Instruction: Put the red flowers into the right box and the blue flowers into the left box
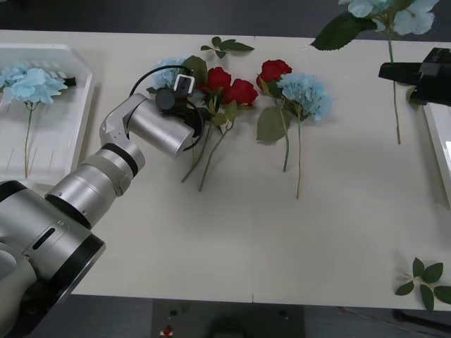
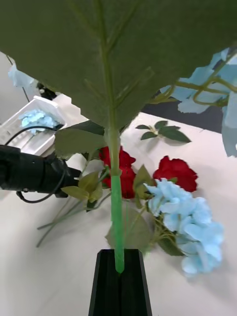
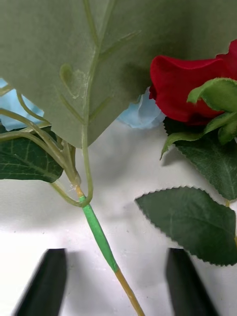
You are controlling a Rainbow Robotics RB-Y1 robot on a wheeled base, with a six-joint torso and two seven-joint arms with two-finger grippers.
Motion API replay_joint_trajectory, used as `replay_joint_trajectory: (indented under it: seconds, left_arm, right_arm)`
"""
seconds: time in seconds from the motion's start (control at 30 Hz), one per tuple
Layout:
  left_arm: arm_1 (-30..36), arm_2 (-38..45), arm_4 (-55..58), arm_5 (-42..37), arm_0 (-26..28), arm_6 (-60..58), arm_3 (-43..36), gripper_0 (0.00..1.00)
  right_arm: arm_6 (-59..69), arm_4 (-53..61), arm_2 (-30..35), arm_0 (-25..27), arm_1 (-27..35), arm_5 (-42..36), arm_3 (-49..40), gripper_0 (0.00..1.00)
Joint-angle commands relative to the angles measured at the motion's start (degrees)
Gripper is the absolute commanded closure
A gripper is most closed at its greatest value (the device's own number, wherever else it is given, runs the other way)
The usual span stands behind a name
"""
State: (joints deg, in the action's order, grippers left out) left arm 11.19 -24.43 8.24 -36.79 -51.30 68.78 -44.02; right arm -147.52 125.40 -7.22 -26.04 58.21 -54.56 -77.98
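The left box already holds one blue flower, while the half-open left gripper straddles another blue stem beside the red flowers, and the right gripper pinches a blue flower cut off above the right box.

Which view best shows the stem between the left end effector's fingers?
Left wrist view: the blue flower stem lies on the table between the open left end effector. In the front view the arm hides it; the right wrist view shows the arm beside the flowers.

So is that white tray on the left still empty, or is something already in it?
Not empty. One blue flower lies inside the left tray, its stem running along the ribbed base.
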Motion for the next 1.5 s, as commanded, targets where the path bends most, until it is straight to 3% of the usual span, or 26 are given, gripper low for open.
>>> replay_joint_trajectory:
  seconds: [0.03, 0.5, 0.6, 0.7, 0.77, 0.97, 1.2, 1.5]
  left_arm:
    - [0.1, -1.3, -0.9, 0.6, -1.9, -2.1, -0.5, 1.0]
    - [0.0, -0.7, -0.6, 0.8, -1.9, -2.7, -0.8, 1.0]
    - [1.1, 0.1, -0.6, -3.6, -1.8, -2.0, -3.9, 1.0]
    - [2.8, 0.1, 0.4, -10.0, -1.8, -1.5, -8.4, 1.0]
    - [6.9, 0.7, 4.9, -23.2, -1.8, 2.1, -17.7, 1.0]
    - [13.1, 5.0, 13.3, -43.7, -1.2, 8.5, -33.1, 1.0]
    - [17.4, 15.2, 20.0, -54.5, 3.3, 12.8, -48.4, 1.0]
    - [23.4, 34.6, 25.3, -65.5, 9.7, 14.4, -66.1, 1.0]
  right_arm:
    - [-0.5, 2.7, -3.2, -2.5, -0.6, 3.2, -2.3, 1.0]
    - [0.4, 6.6, -6.1, -3.3, -2.1, 6.4, -7.0, 1.0]
    - [0.3, 8.5, -8.2, -3.7, -2.1, 7.9, -8.1, 1.0]
    - [0.2, 9.5, -9.5, -3.9, -2.0, 9.3, -8.9, 1.0]
    - [0.5, 9.6, -10.7, -4.3, -1.9, 10.9, -10.2, 1.0]
    - [0.7, 12.1, -13.7, -4.7, -0.5, 13.9, -13.1, 1.0]
    - [0.9, 12.2, -14.0, -4.7, 0.0, 13.8, -13.7, 1.0]
    - [0.9, 12.1, -14.0, -4.6, -0.1, 13.5, -13.7, 1.0]
